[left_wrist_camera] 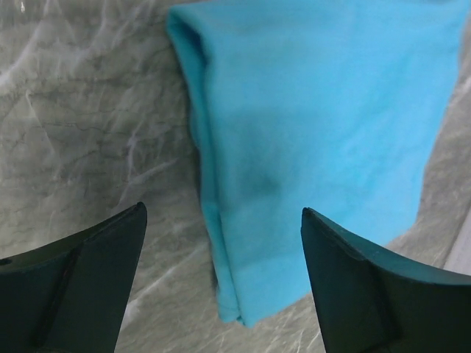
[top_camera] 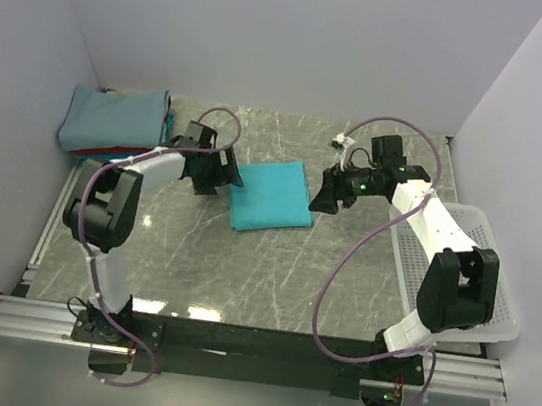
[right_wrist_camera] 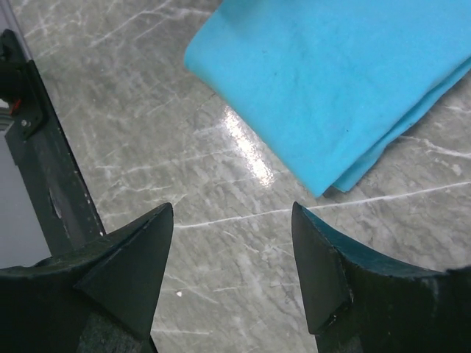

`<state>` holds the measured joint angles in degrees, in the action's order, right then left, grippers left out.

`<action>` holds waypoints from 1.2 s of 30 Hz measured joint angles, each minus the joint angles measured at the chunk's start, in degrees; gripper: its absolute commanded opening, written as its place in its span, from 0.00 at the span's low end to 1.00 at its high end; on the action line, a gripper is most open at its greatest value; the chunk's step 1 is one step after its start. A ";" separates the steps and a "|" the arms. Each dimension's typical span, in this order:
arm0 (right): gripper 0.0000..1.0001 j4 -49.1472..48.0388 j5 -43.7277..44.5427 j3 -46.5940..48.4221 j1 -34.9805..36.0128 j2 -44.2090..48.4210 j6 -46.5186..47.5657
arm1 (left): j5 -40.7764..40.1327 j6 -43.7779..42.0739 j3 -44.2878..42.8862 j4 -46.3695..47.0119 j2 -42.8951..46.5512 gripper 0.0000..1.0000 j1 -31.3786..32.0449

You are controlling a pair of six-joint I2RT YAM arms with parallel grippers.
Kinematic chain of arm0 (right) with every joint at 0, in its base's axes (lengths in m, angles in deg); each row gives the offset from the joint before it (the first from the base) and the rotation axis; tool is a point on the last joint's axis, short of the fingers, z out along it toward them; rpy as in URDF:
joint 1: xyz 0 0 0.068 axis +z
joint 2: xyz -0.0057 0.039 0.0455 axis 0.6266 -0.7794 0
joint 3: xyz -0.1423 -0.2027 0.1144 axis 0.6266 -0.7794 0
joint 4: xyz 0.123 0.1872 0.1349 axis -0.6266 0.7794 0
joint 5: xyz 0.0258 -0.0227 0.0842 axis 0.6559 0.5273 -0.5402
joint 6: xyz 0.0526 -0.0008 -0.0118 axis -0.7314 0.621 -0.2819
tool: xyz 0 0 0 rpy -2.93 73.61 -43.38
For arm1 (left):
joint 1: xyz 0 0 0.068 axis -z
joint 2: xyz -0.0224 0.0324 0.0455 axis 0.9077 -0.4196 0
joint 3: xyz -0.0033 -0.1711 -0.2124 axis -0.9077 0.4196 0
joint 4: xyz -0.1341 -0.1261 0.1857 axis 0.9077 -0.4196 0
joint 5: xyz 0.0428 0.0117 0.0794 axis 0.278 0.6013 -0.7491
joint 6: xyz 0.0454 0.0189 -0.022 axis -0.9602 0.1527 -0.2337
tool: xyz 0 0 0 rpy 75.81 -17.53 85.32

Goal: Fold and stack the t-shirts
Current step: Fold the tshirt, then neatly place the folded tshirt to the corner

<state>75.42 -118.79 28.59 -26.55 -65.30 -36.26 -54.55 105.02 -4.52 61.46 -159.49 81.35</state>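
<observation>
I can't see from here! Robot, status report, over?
Open, empty: left end effector, right end effector. Turquoise tee folded, between them. Far left, stack; left arm between it and tee.

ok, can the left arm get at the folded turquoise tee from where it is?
Probably yes. The left gripper is open right at the edge of the turquoise tee, with nothing between them. The right gripper sits apart on the opposite side.

The grey marbled worktop (top_camera: 241, 270) carries a folded turquoise t-shirt (top_camera: 270, 195), lying flat between the left hand (top_camera: 217, 170) and the right hand (top_camera: 325, 192), just beside each. A stack of t-shirts (top_camera: 116, 121), grey-blue on top, lies beyond the left hand's outer side. A white mesh basket (top_camera: 500, 296) sits outside the right hand.
</observation>
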 measured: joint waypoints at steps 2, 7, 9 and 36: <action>0.72 0.02 -0.96 0.00 -0.31 -0.13 0.13 | -0.50 1.68 -0.74 -0.42 -2.16 0.89 0.07; 0.71 0.00 -2.29 -0.11 -0.59 -0.11 0.37 | -1.31 5.07 -5.09 -0.94 -6.78 0.81 0.48; 0.71 0.00 -2.60 -0.13 -0.66 -0.11 0.57 | -1.33 6.16 -6.97 -0.94 -8.41 0.78 0.66; 0.69 1.25 -8.37 -0.26 -7.50 1.31 2.25 | 16.72 6.43 -11.56 9.18 -18.32 0.00 0.39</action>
<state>76.66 -127.16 28.33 -34.04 -63.99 -34.01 -37.83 111.45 -16.08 70.64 -177.80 81.74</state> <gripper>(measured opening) 0.698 0.082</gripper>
